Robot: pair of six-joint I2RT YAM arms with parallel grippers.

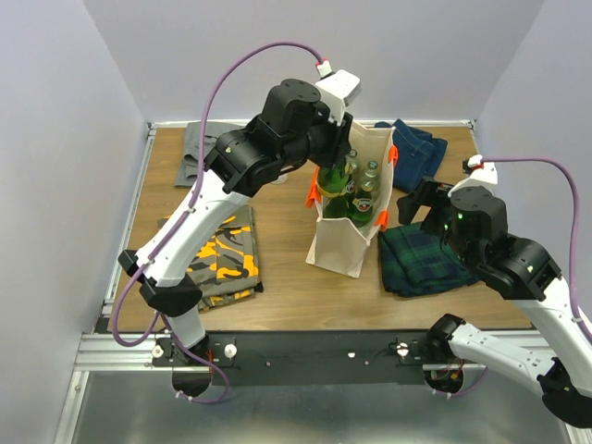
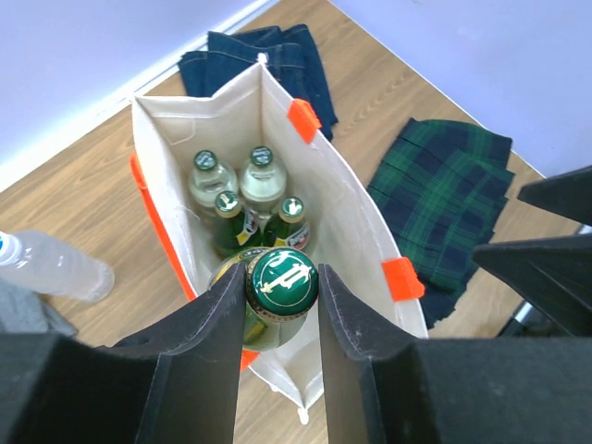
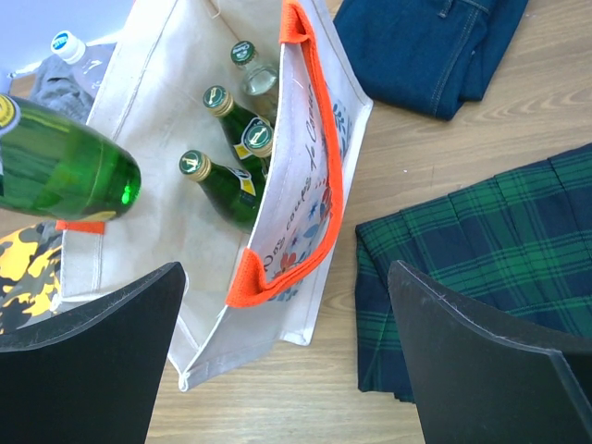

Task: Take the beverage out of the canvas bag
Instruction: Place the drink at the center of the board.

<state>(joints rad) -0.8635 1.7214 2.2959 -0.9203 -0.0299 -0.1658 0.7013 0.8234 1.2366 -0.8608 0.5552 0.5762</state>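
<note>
Here, the green glass bottle (image 2: 282,282) (green cap on top) hangs upright, neck up, at the mouth of the canvas bag (image 1: 338,245), left jaws clamped around its neck; right jaws gape empty.

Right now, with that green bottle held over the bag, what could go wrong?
The left gripper pinches the green bottle only near its cap, so it might slip and drop onto the bottles below. Nothing holds the bag; the right gripper is open beside it, so a snag could tip it.
</note>
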